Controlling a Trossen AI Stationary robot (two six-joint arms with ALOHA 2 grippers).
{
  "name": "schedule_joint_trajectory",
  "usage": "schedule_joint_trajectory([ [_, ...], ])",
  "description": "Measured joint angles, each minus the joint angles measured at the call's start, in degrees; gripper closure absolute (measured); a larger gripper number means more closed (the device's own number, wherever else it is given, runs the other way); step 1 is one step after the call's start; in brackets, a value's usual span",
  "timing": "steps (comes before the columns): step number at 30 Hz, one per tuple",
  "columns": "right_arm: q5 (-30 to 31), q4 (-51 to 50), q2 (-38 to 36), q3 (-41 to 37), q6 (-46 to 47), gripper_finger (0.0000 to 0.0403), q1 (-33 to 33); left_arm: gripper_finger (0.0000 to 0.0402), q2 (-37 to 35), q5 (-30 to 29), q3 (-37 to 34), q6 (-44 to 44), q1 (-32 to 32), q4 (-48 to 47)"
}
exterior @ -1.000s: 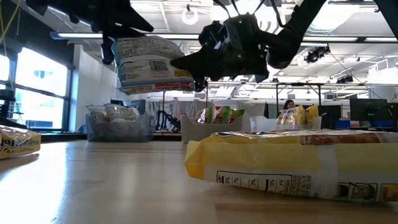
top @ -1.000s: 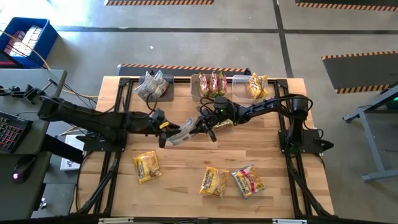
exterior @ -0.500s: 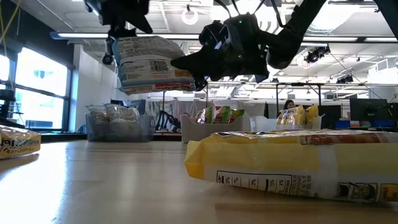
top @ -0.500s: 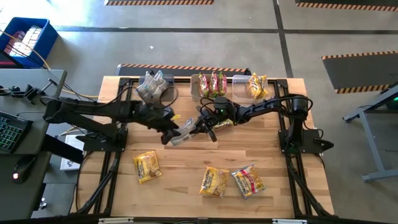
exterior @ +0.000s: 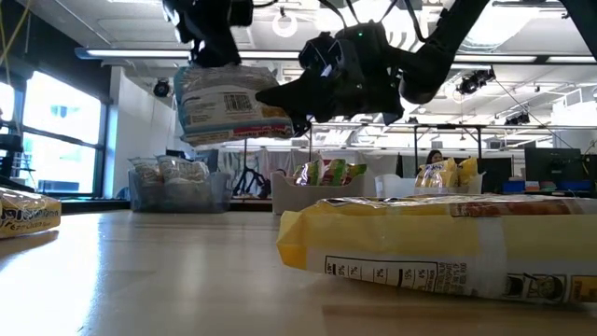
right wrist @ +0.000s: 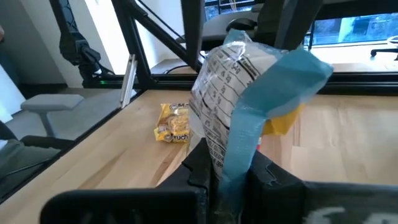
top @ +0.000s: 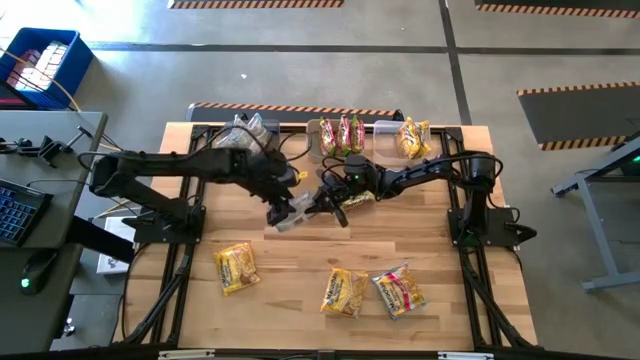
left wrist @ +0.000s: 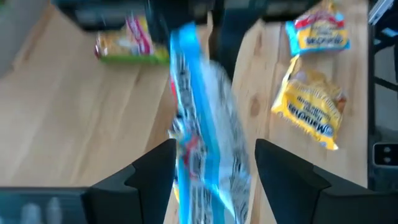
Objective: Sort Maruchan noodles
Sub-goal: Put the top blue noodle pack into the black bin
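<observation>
A silvery-grey noodle packet with a blue edge [top: 290,214] hangs above the middle of the table, and my right gripper [top: 318,205] is shut on it. My left gripper [left wrist: 214,149] is open over the same packet [left wrist: 208,155], coming down from above with one finger on each flat side. I cannot tell whether those fingers touch it. Three yellow packets lie flat on the table's near half: one at the left [top: 237,268] and two near the middle [top: 343,292] [top: 400,292]. My right gripper pinches the packet's blue sealed edge [right wrist: 235,163] between its two fingers. The fingers come level from the table's right side. The packet [exterior: 229,103] sticks out beyond the fingertips toward the table's left, roughly level and lifted clear of the table.
Three bins stand along the far edge: one with silvery packets [top: 245,140], one with green and red packets [top: 340,135], one with yellow packets [top: 412,138]. A yellow packet [exterior: 438,247] lies close in front of the low camera.
My left gripper has barely moved and is still near the packet's left end, while its arm swung toward the far edge. The packet has stayed where it was in my right gripper.
</observation>
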Motion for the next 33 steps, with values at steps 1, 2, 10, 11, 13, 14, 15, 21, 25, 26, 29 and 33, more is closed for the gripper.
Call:
schedule_joint_trajectory([
  [1, -0.02, -0.12, 0.00, 0.00, -0.12, 0.0382, 0.02, 0.0190, -0.01, 0.02, 1.11, 0.55, 0.19, -0.36],
  [2, -0.09, -0.20, 0.00, 0.00, -0.14, 0.0382, 0.02, 0.0190, -0.08, 0.06, 2.02, 0.83, 0.42, -0.42],
  [10, -0.21, -0.32, -0.01, 0.00, -0.14, 0.0382, 0.04, 0.0190, 1.62, 5.85, 2.90, -3.92, 3.08, -1.72],
  [11, -0.25, -0.36, -0.02, 0.00, -0.14, 0.0382, 0.04, 0.0190, 2.23, 6.61, 2.88, -3.82, 3.28, -1.88],
  [13, -0.26, -0.51, -0.02, 0.00, -0.14, 0.0382, 0.04, 0.0190, 3.61, 8.37, 2.88, -3.42, 3.42, -1.59],
  [14, -0.28, -0.57, -0.02, 0.00, -0.14, 0.0382, 0.04, 0.0190, 4.36, 9.32, 2.88, -2.95, 3.42, -1.81],
  [15, -0.30, -0.67, -0.02, 0.00, -0.14, 0.0382, 0.04, 0.0190, 5.25, 10.08, 2.88, -2.41, 3.40, -1.75],
  [21, -0.98, -1.39, -0.02, 0.00, -0.54, 0.0382, 0.27, 0.0190, 8.92, 15.97, 2.88, 2.16, 3.42, -2.07],
  [25, -0.32, -1.52, -0.02, 0.00, -1.71, 0.0382, 0.91, 0.0201, 9.38, 16.38, 2.88, 4.55, 3.37, -3.62],
  [26, -0.33, -1.49, -0.02, 0.00, -2.14, 0.0383, 0.92, 0.0209, 9.40, 16.36, 2.88, 5.08, 3.37, -4.03],
  [29, -0.26, -1.29, -0.02, 0.00, -2.67, 0.0383, 0.90, 0.0248, 9.40, 16.30, 2.88, 6.25, 3.44, -4.89],
  [33, 1.32, -1.16, -0.02, 0.00, -2.55, 0.0383, 0.90, 0.0317, 9.14, 16.34, 2.88, 8.23, 3.37, -6.05],
])
